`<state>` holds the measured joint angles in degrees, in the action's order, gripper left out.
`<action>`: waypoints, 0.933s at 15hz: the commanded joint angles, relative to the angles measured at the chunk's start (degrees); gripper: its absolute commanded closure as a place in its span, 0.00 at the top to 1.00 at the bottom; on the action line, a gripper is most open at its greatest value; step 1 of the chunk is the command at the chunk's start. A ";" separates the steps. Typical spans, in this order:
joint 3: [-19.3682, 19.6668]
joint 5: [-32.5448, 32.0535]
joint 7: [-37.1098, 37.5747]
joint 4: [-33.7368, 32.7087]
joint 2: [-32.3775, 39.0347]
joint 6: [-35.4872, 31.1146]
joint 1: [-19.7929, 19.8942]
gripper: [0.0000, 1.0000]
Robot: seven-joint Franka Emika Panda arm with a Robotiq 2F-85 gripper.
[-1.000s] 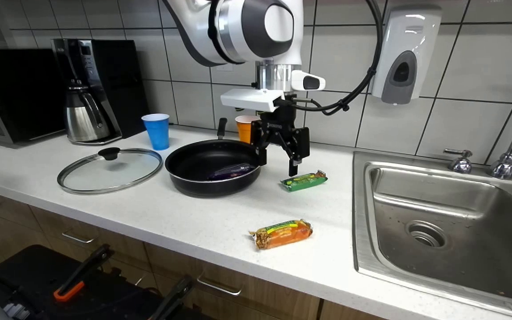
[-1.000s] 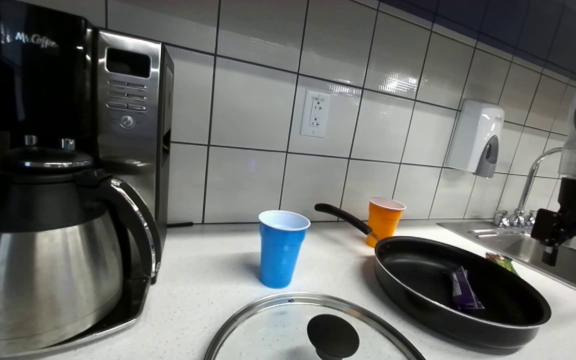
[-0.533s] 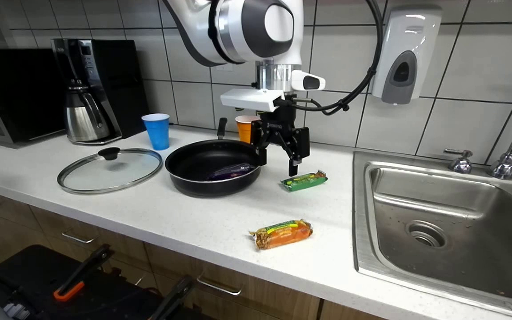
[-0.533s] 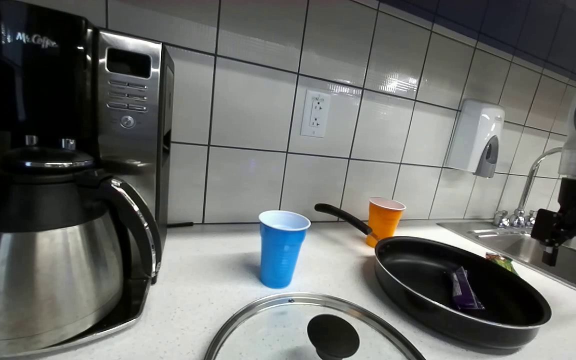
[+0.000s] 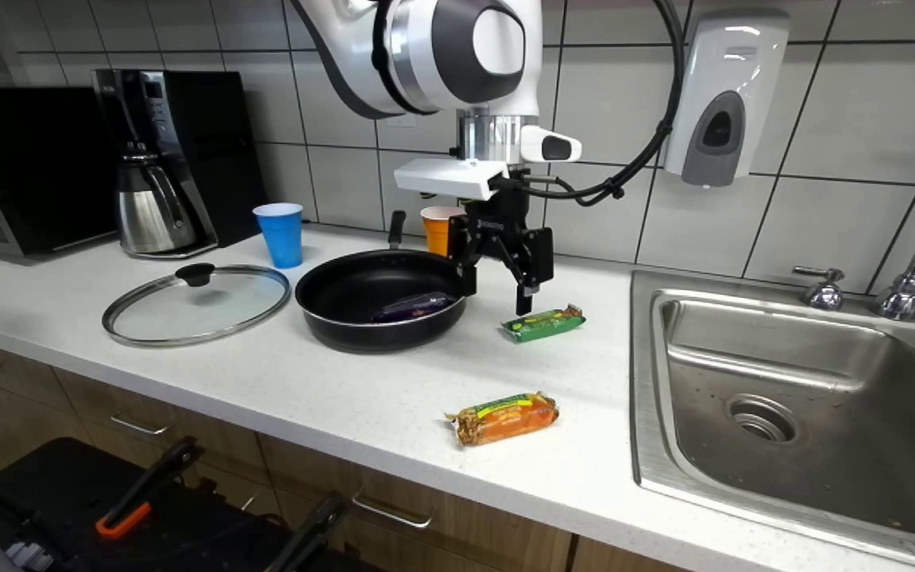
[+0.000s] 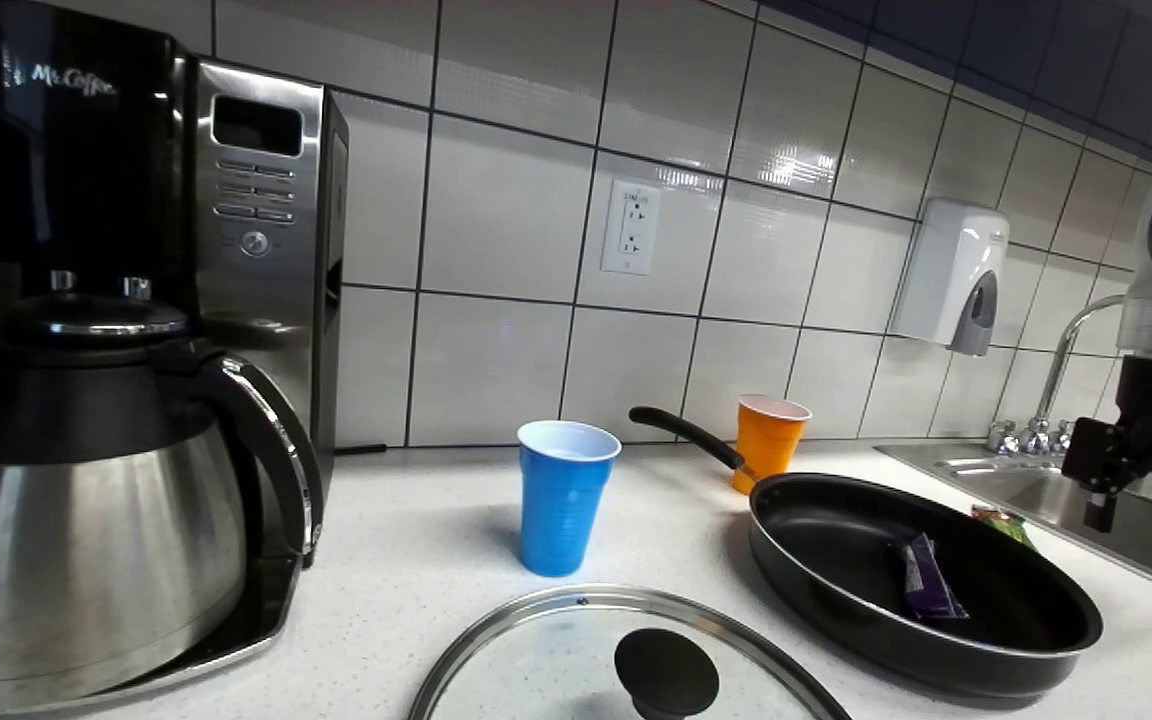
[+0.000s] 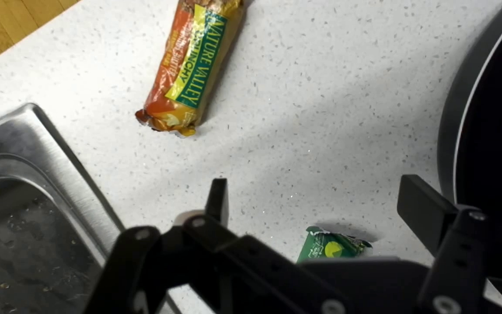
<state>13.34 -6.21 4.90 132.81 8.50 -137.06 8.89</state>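
Observation:
My gripper [image 5: 496,292] is open and empty above the counter. In the wrist view its two fingers [image 7: 425,213] stand wide apart. A green-wrapped bar [image 5: 545,324] lies on the counter nearest to the gripper. In the wrist view only one end of this green bar [image 7: 331,246] shows; the gripper body hides the rest. An orange Nature Valley bar [image 5: 505,419] lies closer to the counter's front edge. A black pan [image 5: 382,334] stands beside the gripper, with a purple-wrapped bar [image 6: 928,580] inside it. The gripper touches none of the bars.
A glass lid [image 5: 195,306] lies left of the pan. A blue cup [image 5: 281,237] and an orange cup [image 6: 770,445] stand near the wall. A coffee maker [image 5: 187,159] is at the back left. A steel sink [image 5: 775,357] is on the right. A soap dispenser [image 5: 731,95] hangs above.

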 commanded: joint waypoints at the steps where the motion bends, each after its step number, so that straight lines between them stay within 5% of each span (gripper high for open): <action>1: -0.57 -0.12 0.08 -0.08 -0.02 0.12 0.57 1.00; 9: 1.36 0.36 1.52 -4.52 1.68 -2.57 2.51 1.00; 14: 1.09 6.06 0.60 -9.51 5.83 -3.75 4.27 1.00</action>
<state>15.15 -3.46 5.31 127.49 10.52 -140.04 12.00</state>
